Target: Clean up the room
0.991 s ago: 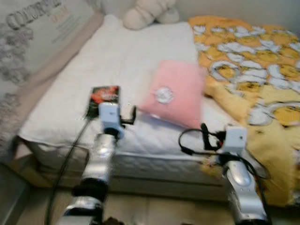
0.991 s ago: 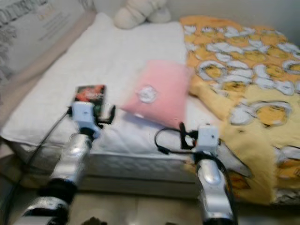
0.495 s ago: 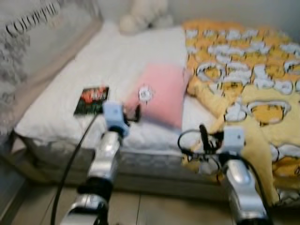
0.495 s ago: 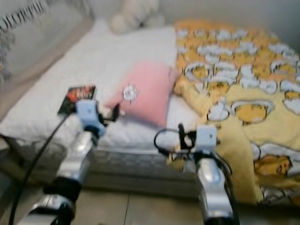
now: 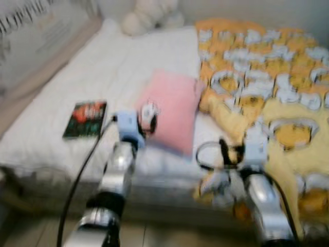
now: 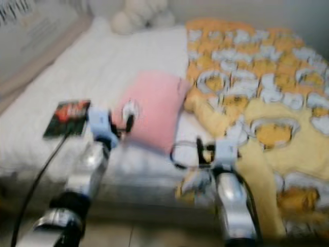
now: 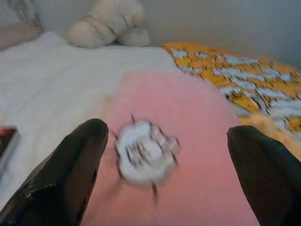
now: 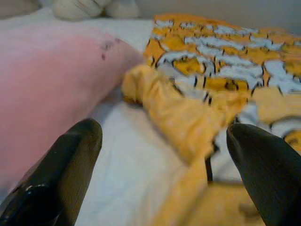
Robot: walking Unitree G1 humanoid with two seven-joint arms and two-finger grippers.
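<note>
Near the bed's (image 5: 46, 149) front edge lies the pink pillow (image 5: 172, 110); the left arm has come nearer it — left gripper (image 7: 164, 165) fingers spread wide and empty before it, right gripper (image 8: 160, 165) likewise agape, empty, over the yellow blanket (image 5: 267, 92) — so a grasp looks close.

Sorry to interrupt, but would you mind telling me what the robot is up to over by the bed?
The robot stands at the foot of a bed, both arms raised toward it and holding nothing. Its left pincer is open and aimed at a pink pillow in the middle of the white mattress. Its right pincer is open too, facing the rumpled yellow blanket beside the pillow. A dark book lies on the mattress to the left, and a cream plush toy sits at the far end.
</note>
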